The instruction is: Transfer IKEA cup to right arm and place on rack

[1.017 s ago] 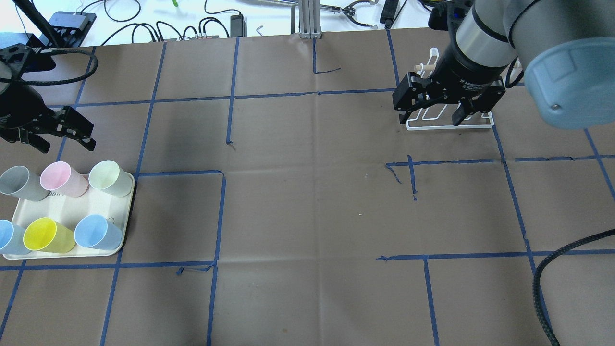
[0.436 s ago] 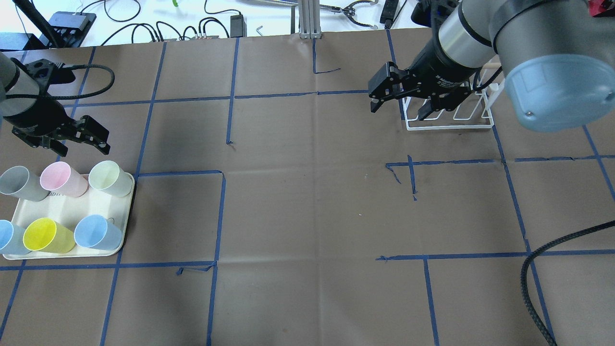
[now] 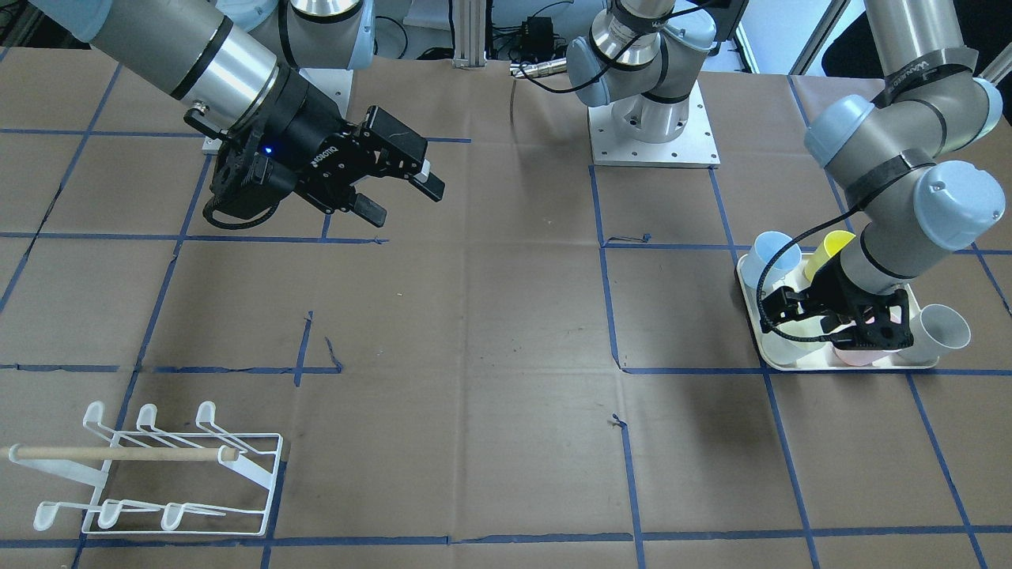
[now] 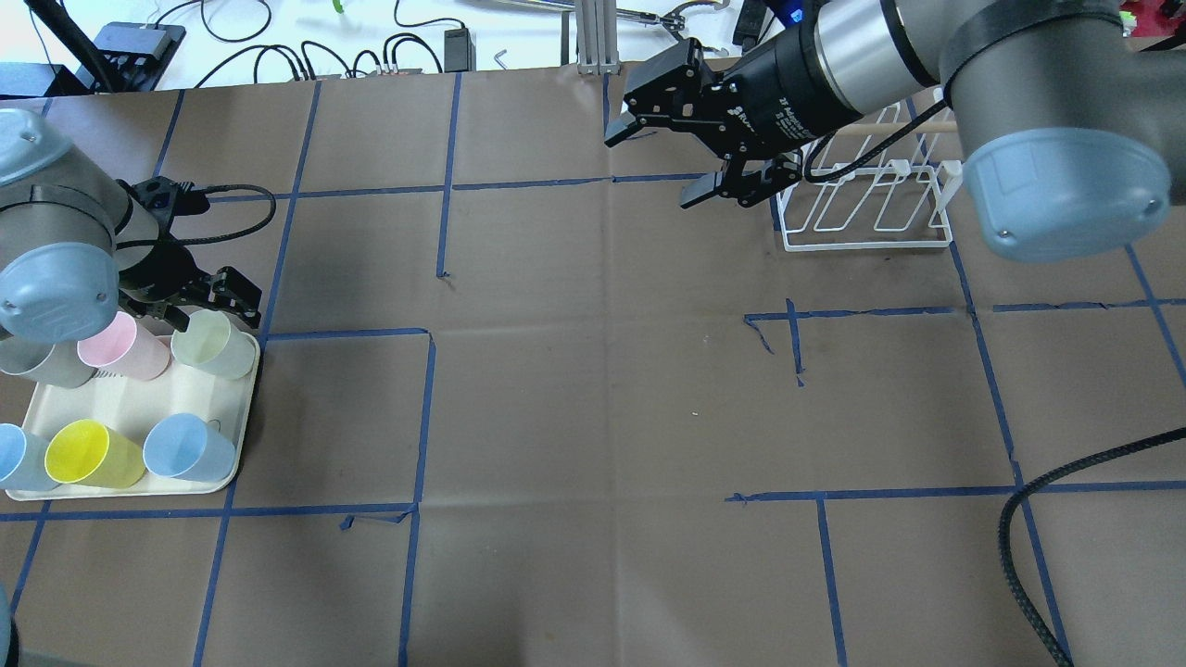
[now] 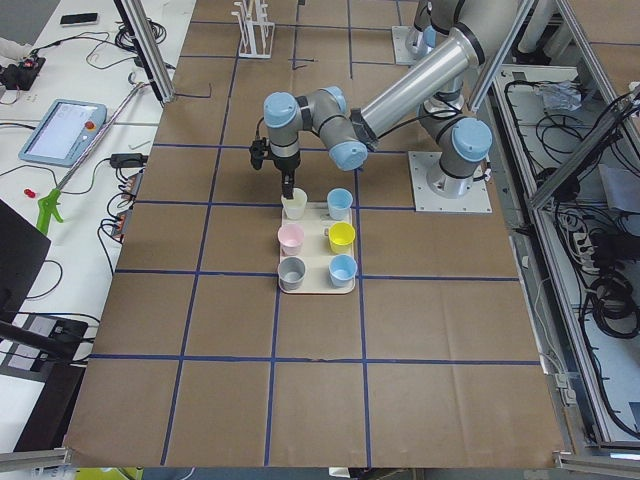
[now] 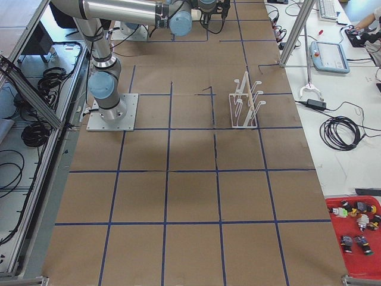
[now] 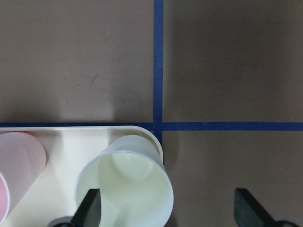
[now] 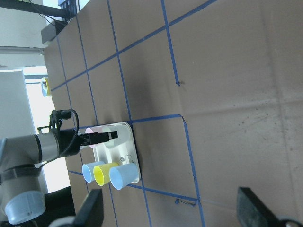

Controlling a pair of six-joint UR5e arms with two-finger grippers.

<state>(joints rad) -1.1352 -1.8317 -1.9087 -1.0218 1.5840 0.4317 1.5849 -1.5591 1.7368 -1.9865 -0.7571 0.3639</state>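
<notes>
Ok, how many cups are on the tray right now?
6. Far row: grey cup, pink cup, pale green cup. Near row: left blue cup, yellow cup, right blue cup. None looks hidden.

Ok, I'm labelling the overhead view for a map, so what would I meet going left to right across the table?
Cream tray of cups → right end effector → white wire rack. The left end effector overlaps the tray, so it is left out.
</notes>
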